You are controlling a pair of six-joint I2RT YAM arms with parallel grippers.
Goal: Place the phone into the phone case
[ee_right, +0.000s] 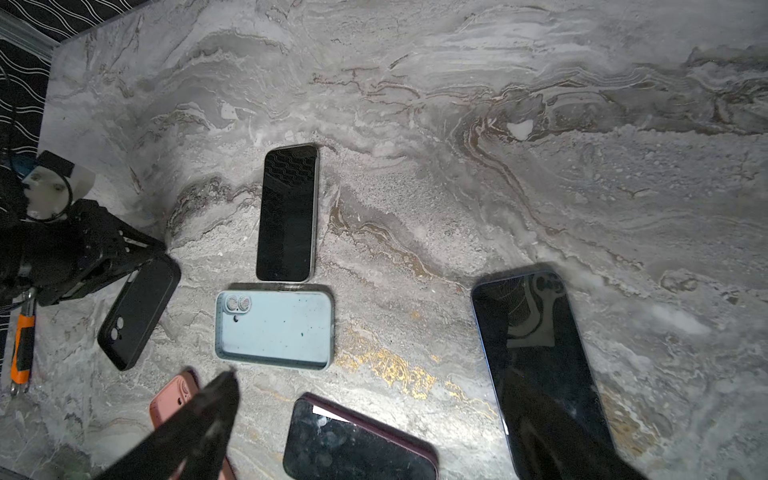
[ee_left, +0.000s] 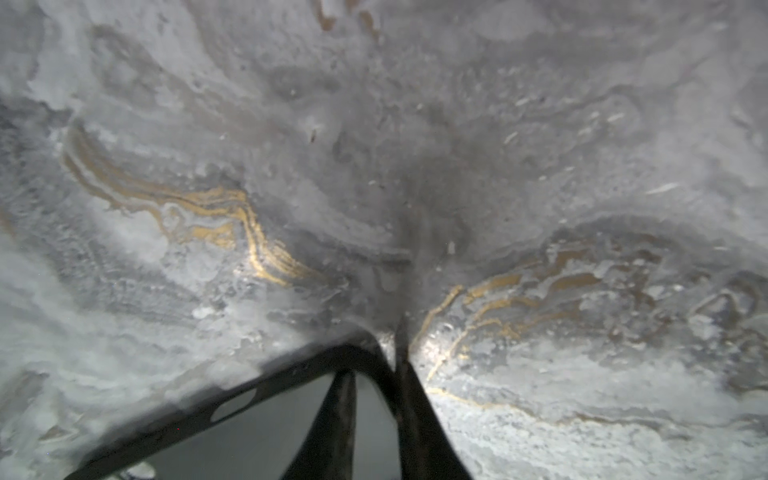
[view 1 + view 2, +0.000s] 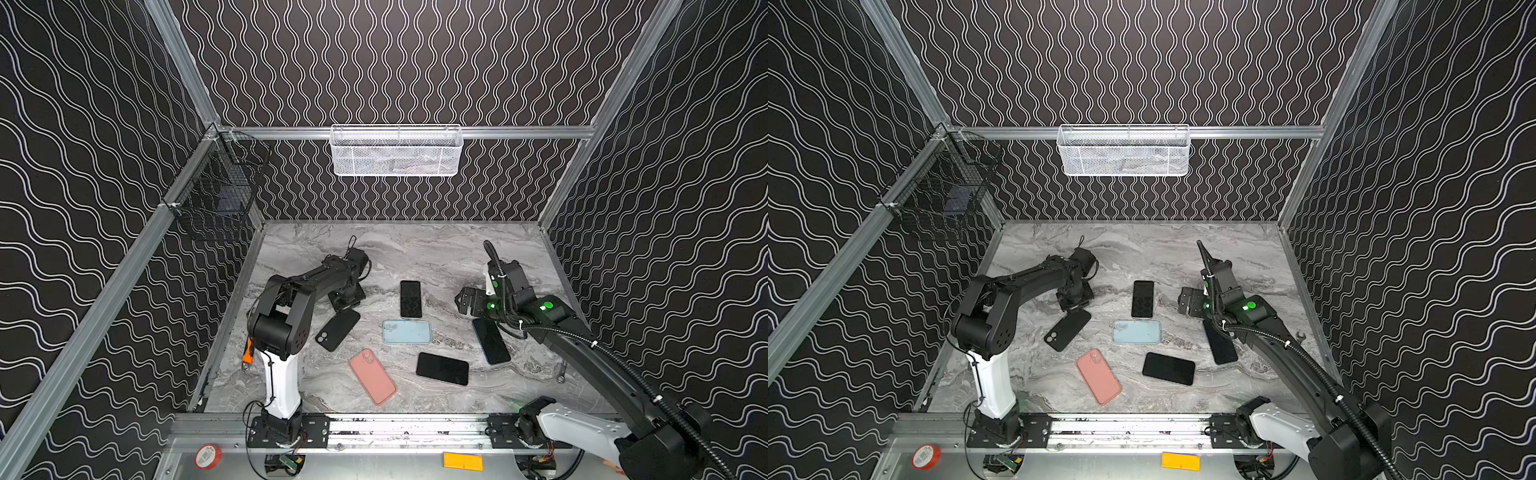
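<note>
Black phone case (image 3: 337, 330) at left end effector (image 3: 350, 309), tape label (image 3: 206, 456) illegible

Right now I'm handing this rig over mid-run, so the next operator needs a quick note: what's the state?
Left gripper: closing on the far end of the black case, on the table.
Right gripper: open, empty, beside the rightmost phone.
Far phone and near phone lie loose mid-table; blue case and pink case untouched.
In progress: gripping black case.
To do: pick a phone, seat it in the case.
</note>
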